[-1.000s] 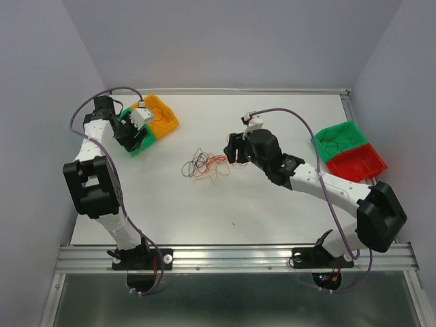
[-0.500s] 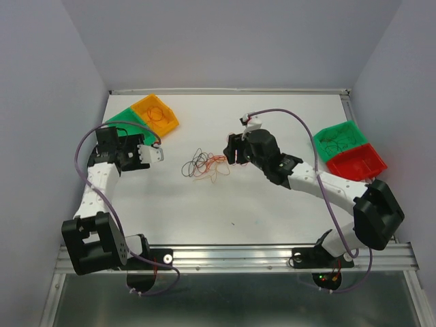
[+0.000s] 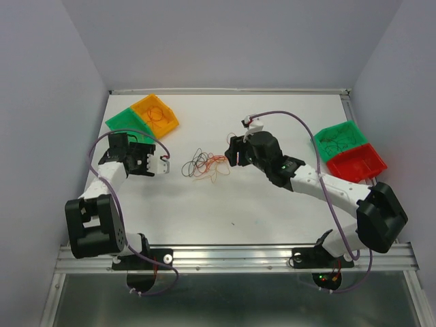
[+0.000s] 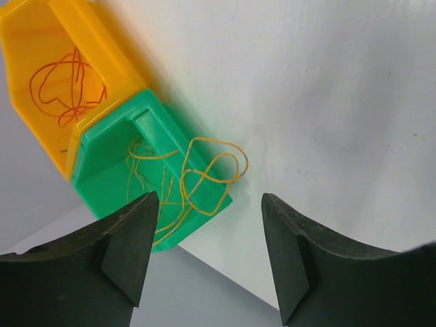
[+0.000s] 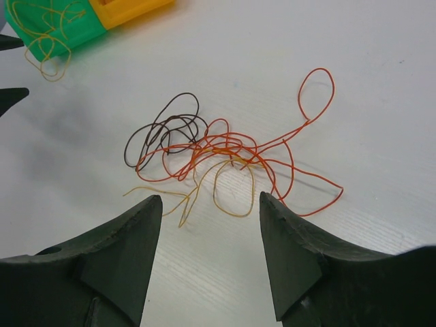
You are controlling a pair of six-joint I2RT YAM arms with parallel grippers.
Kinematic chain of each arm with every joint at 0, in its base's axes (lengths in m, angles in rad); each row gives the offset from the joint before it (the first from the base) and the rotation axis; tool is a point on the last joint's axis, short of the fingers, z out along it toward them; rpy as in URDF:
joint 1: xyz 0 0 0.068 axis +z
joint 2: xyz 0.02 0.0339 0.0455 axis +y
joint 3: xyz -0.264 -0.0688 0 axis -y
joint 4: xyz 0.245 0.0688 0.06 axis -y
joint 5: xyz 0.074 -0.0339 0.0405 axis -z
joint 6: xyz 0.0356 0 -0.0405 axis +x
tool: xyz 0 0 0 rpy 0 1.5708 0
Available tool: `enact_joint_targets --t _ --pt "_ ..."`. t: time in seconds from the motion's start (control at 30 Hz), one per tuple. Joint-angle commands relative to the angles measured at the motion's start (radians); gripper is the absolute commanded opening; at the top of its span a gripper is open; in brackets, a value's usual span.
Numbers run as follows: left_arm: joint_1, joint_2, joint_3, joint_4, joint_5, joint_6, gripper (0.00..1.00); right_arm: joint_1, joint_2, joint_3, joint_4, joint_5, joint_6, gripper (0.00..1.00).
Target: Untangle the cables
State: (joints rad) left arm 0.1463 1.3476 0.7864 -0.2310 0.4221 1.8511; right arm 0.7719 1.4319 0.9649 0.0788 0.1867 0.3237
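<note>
One cable tangle lies just ahead of right hand.

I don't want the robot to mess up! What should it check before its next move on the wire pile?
1. Left hand open and empty: ok.
2. Right hand open and empty: ok.
3. Knotted pile of thin cables lies just ahead of the right hand: ok.
4. Dark brown cable, red cable and tan cable apart: not ok, tangled together.
5. Yellow cable all inside the green plastic bin: not ok, a loop hangs over its rim.
6. Which cable lies on top in the knot: cannot tell.
</note>
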Motion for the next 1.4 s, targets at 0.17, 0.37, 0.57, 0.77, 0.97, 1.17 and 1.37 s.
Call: enact_joint_targets --t 0.17,0.37,0.57,0.77,0.97,1.17,1.37 --pt "-0.027 0.105 0.067 0.102 -0.003 -0.004 0.72 -0.003 -0.028 -0.018 0.044 -0.016 -0.023 0.64" --pt "-0.037 0.157 0.066 0.145 -0.051 -0.009 0.71 -0.005 -0.025 -0.017 0.047 -0.026 -0.025 0.64" --pt "-0.037 0.145 0.024 0.197 -0.069 0.014 0.77 -0.003 -0.030 -0.020 0.050 -0.033 -0.025 0.64" --pt "-0.039 0.122 -0.039 0.274 -0.092 0.025 0.77 -0.005 -0.027 -0.020 0.052 -0.043 -0.022 0.64" --pt "-0.037 0.047 -0.118 0.341 -0.085 0.048 0.82 -0.005 -0.030 -0.018 0.053 -0.049 -0.020 0.64" --pt "-0.036 -0.001 -0.159 0.366 -0.091 0.059 0.82 -0.005 -0.027 -0.020 0.055 -0.056 -0.021 0.64" --pt "-0.036 0.051 -0.153 0.355 -0.098 0.072 0.79 -0.003 -0.028 -0.022 0.056 -0.066 -0.020 0.64"
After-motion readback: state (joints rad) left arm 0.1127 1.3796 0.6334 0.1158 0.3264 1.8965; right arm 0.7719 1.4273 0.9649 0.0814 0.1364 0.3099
